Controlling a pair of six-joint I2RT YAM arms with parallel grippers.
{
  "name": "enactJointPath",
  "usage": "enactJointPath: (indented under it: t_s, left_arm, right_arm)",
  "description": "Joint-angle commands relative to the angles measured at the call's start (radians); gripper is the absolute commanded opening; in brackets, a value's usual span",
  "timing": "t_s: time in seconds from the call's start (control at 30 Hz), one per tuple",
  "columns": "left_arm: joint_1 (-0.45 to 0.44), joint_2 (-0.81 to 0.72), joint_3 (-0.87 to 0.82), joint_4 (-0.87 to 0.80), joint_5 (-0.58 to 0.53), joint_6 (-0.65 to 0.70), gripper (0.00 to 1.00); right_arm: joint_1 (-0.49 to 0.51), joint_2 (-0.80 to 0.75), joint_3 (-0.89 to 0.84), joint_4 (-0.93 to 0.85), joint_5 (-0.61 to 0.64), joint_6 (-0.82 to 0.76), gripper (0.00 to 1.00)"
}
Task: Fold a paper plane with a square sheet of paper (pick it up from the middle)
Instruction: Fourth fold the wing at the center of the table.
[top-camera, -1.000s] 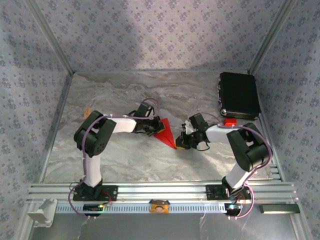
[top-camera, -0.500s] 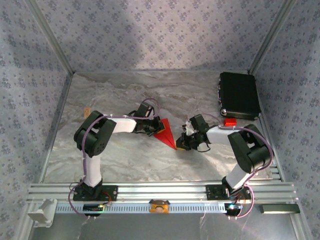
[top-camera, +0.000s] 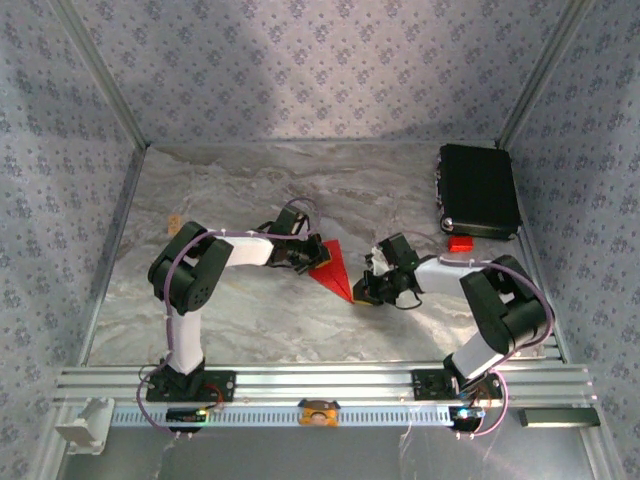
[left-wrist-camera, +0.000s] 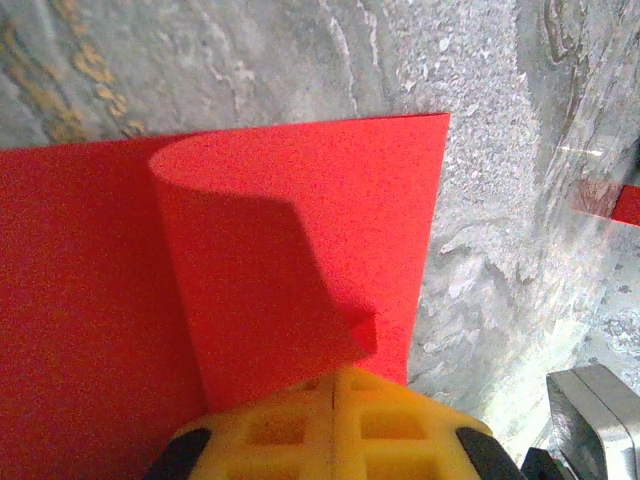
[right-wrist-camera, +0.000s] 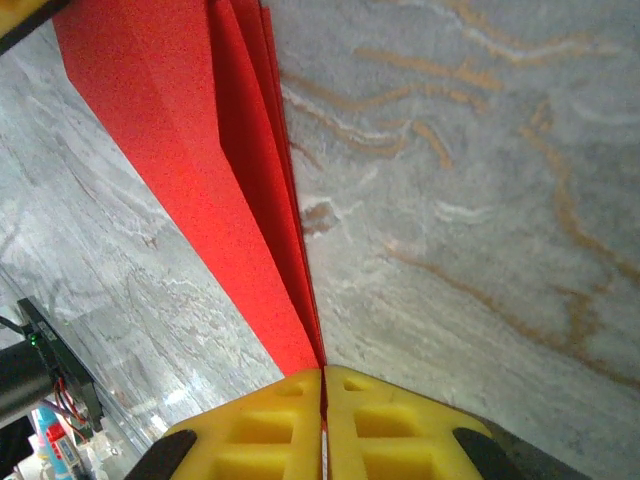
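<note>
The square sheet of paper (top-camera: 331, 264) is bright red and folded into a slim triangle with its sharp point toward the near right. It is between both grippers just above the marble table. My left gripper (top-camera: 306, 257) is shut on a raised flap at the wide end; in the left wrist view the flap (left-wrist-camera: 250, 270) curves up into the closed yellow fingers (left-wrist-camera: 270, 430). My right gripper (top-camera: 361, 289) is slightly open around the pointed end. In the right wrist view the layered paper (right-wrist-camera: 200, 170) narrows into the slightly open gripper (right-wrist-camera: 323, 390).
A black case (top-camera: 478, 190) lies at the far right with a small chunky red piece (top-camera: 460, 243) at its near edge. A small tan scrap (top-camera: 173, 221) sits by the left wall. The aluminium rail (top-camera: 320, 381) runs along the near edge.
The right arm's elbow has swung slightly to the right and its gripper has edged toward the near side. The paper and left gripper have barely moved.
</note>
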Motion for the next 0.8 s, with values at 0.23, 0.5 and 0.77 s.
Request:
enactJointPath:
  t_s: [0.23, 0.5, 0.77]
  left_arm:
    - [0.008, 0.025, -0.015, -0.022, -0.037, 0.013, 0.01]
    - [0.002, 0.025, -0.014, -0.026, -0.031, 0.026, 0.01]
    - [-0.002, 0.025, -0.011, -0.037, -0.034, 0.034, 0.01]
  right_arm:
    - [0.031, -0.031, -0.037, -0.134, 0.021, 0.011, 0.11]
    - [0.013, -0.177, 0.021, -0.189, 0.066, 0.007, 0.08]
    - [0.031, 0.010, 0.212, -0.130, -0.024, -0.032, 0.01]
